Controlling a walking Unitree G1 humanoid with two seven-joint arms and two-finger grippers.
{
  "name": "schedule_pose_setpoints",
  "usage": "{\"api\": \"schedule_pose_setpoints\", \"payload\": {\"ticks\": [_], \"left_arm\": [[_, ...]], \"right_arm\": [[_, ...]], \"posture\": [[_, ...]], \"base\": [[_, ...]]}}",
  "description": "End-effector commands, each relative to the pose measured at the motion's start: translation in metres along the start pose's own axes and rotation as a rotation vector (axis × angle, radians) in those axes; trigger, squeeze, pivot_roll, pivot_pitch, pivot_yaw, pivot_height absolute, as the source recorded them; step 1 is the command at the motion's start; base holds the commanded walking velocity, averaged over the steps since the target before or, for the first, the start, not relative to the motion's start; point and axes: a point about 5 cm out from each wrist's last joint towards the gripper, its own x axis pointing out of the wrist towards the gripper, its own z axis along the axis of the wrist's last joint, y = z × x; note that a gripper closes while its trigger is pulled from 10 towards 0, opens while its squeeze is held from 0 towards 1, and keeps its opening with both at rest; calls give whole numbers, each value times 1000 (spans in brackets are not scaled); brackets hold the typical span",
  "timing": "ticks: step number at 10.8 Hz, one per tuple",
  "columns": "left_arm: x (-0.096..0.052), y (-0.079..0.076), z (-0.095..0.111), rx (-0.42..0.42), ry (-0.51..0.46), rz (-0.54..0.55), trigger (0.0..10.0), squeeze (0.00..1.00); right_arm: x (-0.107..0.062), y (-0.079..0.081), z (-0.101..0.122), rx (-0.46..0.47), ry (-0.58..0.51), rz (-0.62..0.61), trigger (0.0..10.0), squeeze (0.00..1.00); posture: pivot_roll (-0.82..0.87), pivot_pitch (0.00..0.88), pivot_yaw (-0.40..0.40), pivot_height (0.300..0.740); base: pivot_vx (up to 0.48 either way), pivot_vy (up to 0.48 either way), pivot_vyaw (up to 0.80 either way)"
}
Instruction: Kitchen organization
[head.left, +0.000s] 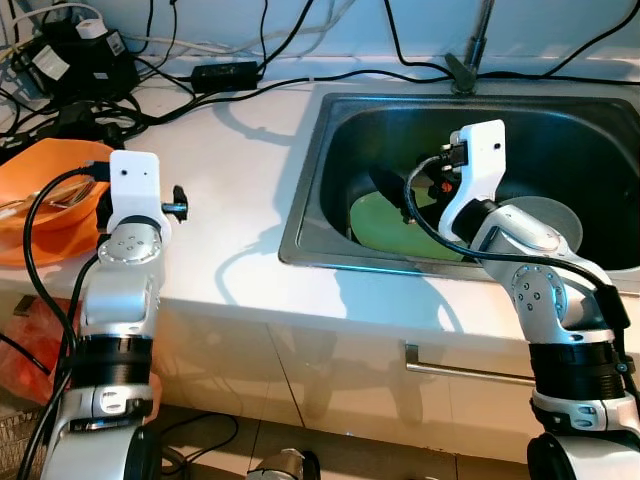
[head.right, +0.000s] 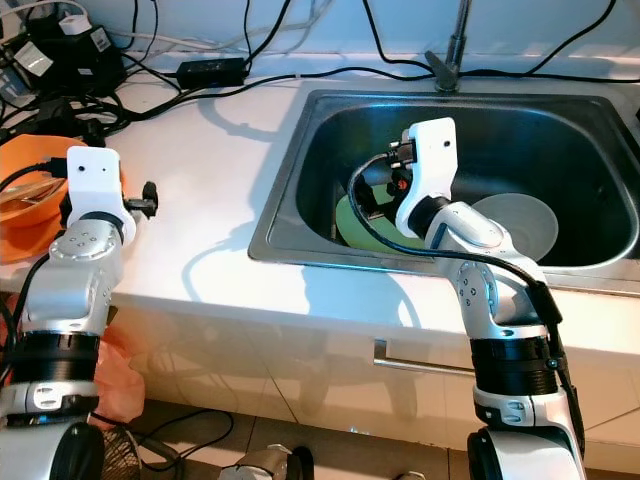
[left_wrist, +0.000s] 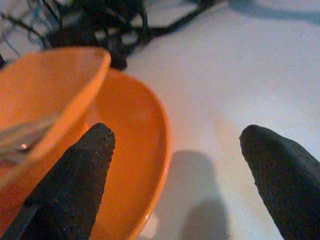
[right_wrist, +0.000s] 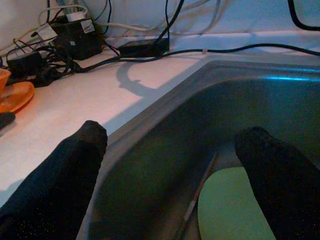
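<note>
In the eye views, a white worktop (head.left: 240, 170) was seen with a steel sink (head.left: 330, 110) set into its right half. A green plate (head.left: 385, 218) lay in the near left part of the basin, with a grey bowl (head.left: 548, 218) to its right. Orange dishes (head.left: 45, 215) stood stacked at the left edge of the worktop, with black cables and adapters (head.left: 80, 60) at the far left. The left arm was raised just beside the orange dishes; the right arm was reached over the sink above the green plate.

In the left wrist view, the left end effector (left_wrist: 177, 175) was seen spread wide with nothing held, one finger over the rim of the orange dishes, the other over bare worktop.

In the right wrist view, the right end effector (right_wrist: 172, 170) was likewise parted wide and empty, straddling the sink's left wall, with the green plate below it.
</note>
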Motion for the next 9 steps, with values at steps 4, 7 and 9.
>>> {"api": "schedule_pose_setpoints", "payload": {"ticks": [4,7,9], "left_arm": [[10,6,-1,-170,131,-17,10000,0],[11,2,-4,-267,205,-58,10000,0],[12,-2,-5,-319,244,-86,10000,0]], "right_arm": [[-2,4,1,-5,2,15,10000,0],[-2,3,0,-6,5,12,10000,0],[-2,3,0,-7,7,10,10000,0]], "posture": [[143,102,121,740],[143,105,118,740],[141,105,117,740]], "base": [[0,0,0],[0,0,0],[0,0,0]]}}
